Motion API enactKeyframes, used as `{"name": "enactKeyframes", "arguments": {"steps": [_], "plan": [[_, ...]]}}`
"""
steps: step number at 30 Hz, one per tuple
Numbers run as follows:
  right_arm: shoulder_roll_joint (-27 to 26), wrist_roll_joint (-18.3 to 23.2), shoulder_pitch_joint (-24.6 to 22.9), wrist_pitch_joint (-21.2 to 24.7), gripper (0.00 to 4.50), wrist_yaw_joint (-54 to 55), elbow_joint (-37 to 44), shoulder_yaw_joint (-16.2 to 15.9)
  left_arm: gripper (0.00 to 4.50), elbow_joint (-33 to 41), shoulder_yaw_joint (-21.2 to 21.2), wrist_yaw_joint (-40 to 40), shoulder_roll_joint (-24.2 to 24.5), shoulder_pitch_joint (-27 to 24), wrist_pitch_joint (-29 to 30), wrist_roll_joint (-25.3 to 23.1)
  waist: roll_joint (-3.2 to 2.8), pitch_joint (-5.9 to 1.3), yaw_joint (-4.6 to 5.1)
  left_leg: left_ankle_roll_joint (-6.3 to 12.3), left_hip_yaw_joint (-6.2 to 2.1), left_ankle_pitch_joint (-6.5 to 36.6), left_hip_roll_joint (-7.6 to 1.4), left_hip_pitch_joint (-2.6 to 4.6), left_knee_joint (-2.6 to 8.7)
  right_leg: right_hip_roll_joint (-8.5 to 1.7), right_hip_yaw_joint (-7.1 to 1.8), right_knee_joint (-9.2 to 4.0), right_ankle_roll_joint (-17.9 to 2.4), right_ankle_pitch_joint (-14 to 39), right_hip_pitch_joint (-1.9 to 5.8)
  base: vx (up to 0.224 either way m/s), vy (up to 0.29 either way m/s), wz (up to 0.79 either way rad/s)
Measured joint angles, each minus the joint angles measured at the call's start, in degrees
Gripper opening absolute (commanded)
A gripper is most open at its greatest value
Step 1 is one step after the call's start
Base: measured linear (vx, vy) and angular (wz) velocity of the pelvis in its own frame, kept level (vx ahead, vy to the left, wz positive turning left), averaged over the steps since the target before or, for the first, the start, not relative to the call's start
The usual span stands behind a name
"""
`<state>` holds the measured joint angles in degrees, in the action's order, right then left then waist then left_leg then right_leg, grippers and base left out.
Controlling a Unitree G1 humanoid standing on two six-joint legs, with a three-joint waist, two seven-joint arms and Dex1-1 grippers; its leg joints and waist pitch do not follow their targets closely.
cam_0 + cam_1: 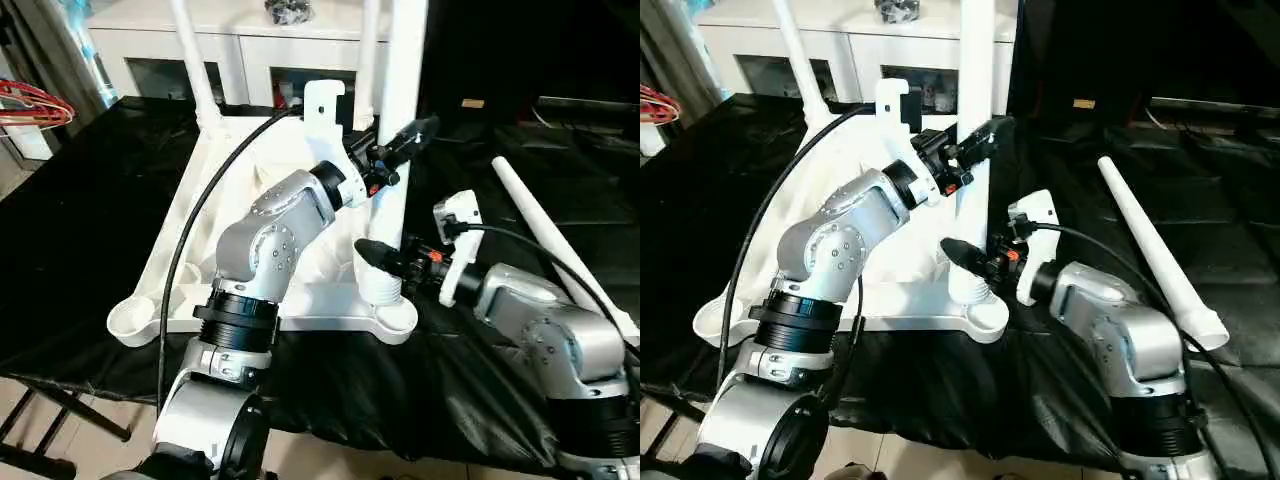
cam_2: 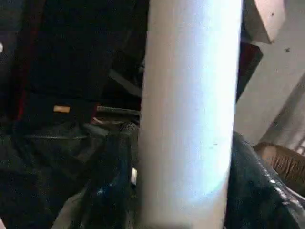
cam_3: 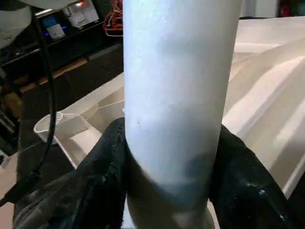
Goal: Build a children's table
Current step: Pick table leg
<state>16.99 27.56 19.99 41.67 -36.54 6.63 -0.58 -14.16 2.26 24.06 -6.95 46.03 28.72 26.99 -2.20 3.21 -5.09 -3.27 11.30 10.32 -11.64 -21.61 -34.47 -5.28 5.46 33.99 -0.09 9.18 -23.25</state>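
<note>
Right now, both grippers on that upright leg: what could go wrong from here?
1. The leg stands in the near corner socket, gripped low by the right gripper and higher by the left gripper; uneven force could jam the thread.
2. The tabletop lies on the black cloth and could slide.

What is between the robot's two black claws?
A white table leg standing in the tabletop's corner socket. The left gripper clasps it higher up, the right gripper near its base, seen in both eye views.

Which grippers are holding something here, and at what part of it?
Both hold the upright leg standing in the tabletop's near corner socket: the right gripper just above its base, the left gripper higher up the tube.
</note>
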Motion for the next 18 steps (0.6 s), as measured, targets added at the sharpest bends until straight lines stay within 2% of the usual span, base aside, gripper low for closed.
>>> {"name": "enactKeyframes", "arguments": {"steps": [2,5,6,7,9,12,18], "plan": [[-0.1,0.0,0.0,0.0,1.88,0.1,0.0,0.0,1.89,0.0,0.2,-0.2,0.0,0.0,0.0,-0.1,0.0,0.0,-0.02,0.0,0.0,0.0,0.0,0.0,0.0,0.0,0.01,0.0,0.0,0.0,0.0,0.0,0.0,0.0],[-0.1,-0.2,0.0,-0.3,1.88,0.2,0.0,0.0,1.84,0.1,0.3,-0.4,0.1,0.0,0.0,-0.2,-0.01,0.0,-0.02,0.0,-0.01,0.0,0.0,-0.01,0.0,0.0,0.01,0.0,0.0,0.0,0.0,0.0,0.0,0.0],[-0.1,-0.3,0.0,-0.5,2.44,0.2,0.0,-0.1,1.82,0.2,0.3,-0.4,0.1,0.0,0.0,-0.2,-0.01,0.0,-0.01,0.0,-0.01,0.0,0.0,-0.01,0.0,0.0,0.01,0.0,0.0,0.0,0.0,0.0,0.0,0.0],[-0.1,-0.3,0.0,-0.6,2.58,0.2,0.0,-0.1,1.82,0.4,0.3,-0.4,0.1,0.0,0.1,-0.2,-0.01,0.0,-0.01,0.0,-0.01,0.0,0.0,-0.01,0.0,0.0,0.01,0.0,0.0,0.0,0.0,0.0,0.0,0.0],[-0.2,0.0,0.3,-0.8,2.64,0.2,0.0,0.2,1.81,0.4,0.2,-0.5,0.1,-0.3,0.4,0.0,-0.03,-0.01,-0.01,0.0,-0.01,0.0,0.0,-0.01,0.0,0.0,0.01,0.0,0.0,0.0,0.0,0.0,0.0,0.0],[0.1,1.0,0.9,-0.8,3.01,-0.5,0.0,0.5,1.81,0.4,-0.2,-0.1,0.0,-0.6,1.0,0.2,-0.03,-0.01,-0.01,0.0,-0.01,0.0,0.0,-0.01,0.0,0.0,0.01,0.0,0.0,0.0,0.0,0.0,0.0,0.0],[5.6,1.3,0.9,-0.2,3.35,-5.0,0.1,0.2,1.8,0.8,-2.1,2.7,1.2,-1.0,1.0,0.2,-0.02,-0.01,-0.1,0.0,-0.01,0.0,0.0,-0.04,0.0,0.0,0.01,-0.01,0.0,0.0,0.0,0.0,0.0,0.0]]}}
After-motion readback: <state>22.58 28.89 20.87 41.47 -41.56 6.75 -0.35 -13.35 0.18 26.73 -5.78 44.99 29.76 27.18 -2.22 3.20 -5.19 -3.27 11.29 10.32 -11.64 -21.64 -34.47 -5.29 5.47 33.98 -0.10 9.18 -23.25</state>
